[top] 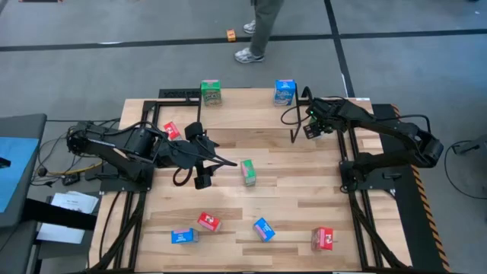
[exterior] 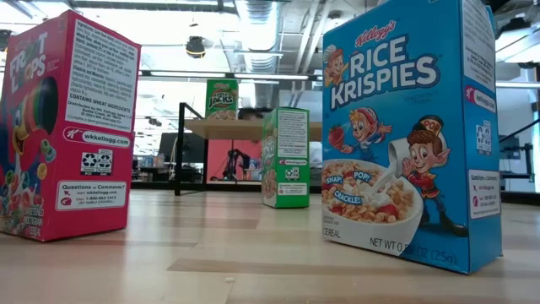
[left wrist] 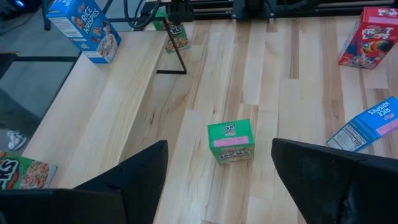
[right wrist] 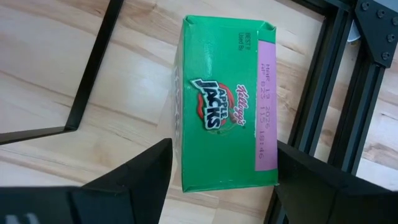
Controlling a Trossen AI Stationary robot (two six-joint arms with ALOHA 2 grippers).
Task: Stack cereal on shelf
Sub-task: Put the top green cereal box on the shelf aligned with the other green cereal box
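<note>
My right end effector straddles a green Apple Jacks box, fingers apart, while my left end effector hovers open above another green box.

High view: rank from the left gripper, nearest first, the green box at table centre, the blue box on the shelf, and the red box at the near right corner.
From the left gripper:
1. Green box, just right of it.
2. Blue box, on the shelf, far side.
3. Red box, near right corner.

Slatted wooden tabletop with a low light-wood shelf at its far edge.
Shelf carries a green box and a blue box; tabletop carries roughly six more, one green box near centre.
</note>
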